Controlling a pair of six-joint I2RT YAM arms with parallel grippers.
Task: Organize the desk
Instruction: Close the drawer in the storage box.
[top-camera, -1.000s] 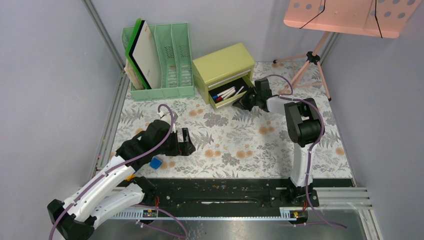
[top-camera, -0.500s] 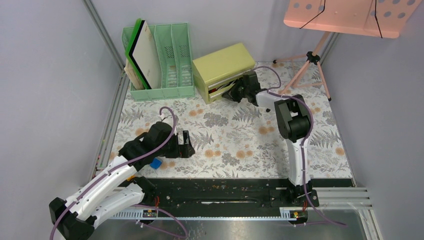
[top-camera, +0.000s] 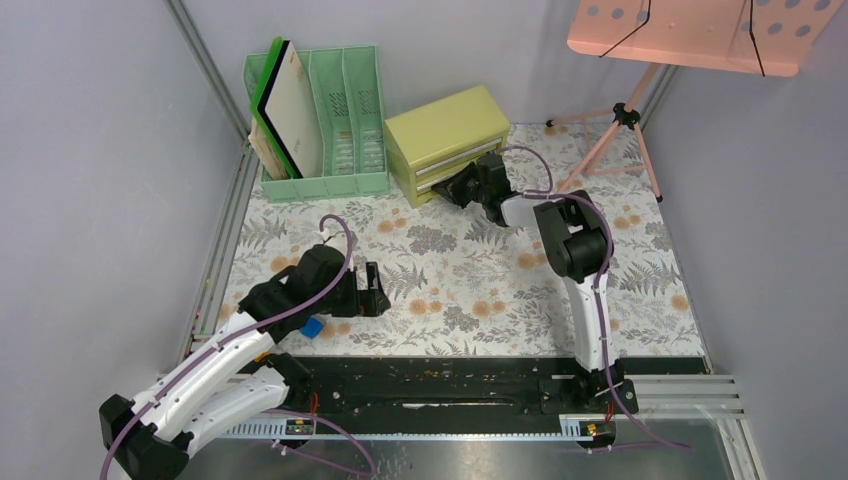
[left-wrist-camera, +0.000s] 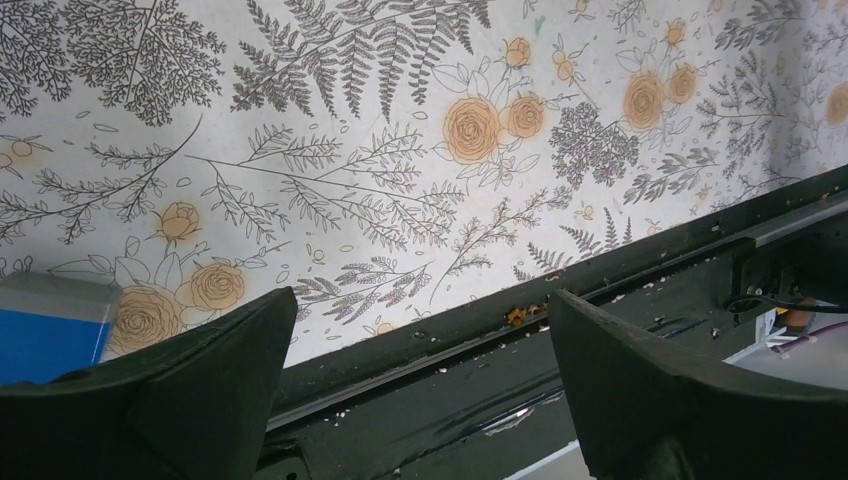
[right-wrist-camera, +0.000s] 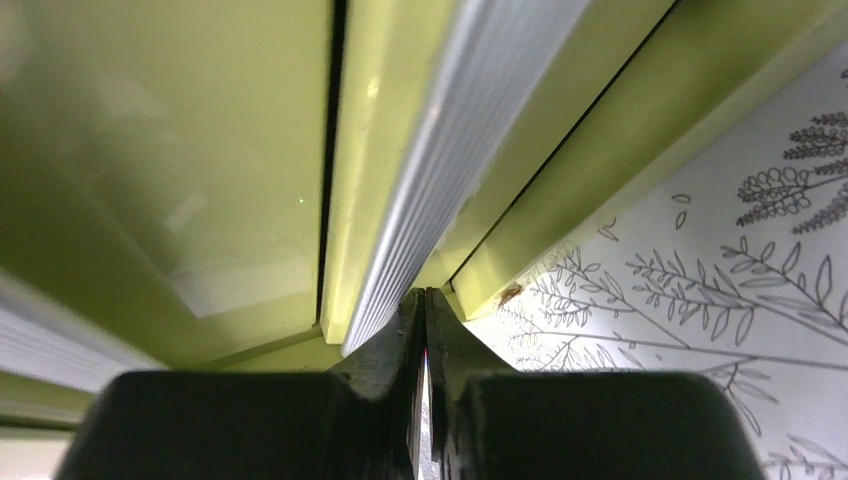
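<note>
As the top view is showing the fern-printed tabletop (top-camera: 470, 290) under both arms, the right jaws are meeting the yellow-green drawer chest (top-camera: 445, 135) | left wrist: left jaws are gaping empty above the tabletop's near edge, blue block (left-wrist-camera: 45, 335) beside | right wrist: right jaws are sitting closed at the chest's front.

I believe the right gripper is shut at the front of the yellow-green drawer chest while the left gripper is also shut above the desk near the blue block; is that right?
Not quite: the left gripper is open, jaws wide apart in the left wrist view, above the desk near the blue block. The right gripper is indeed shut at the drawer chest.
</note>
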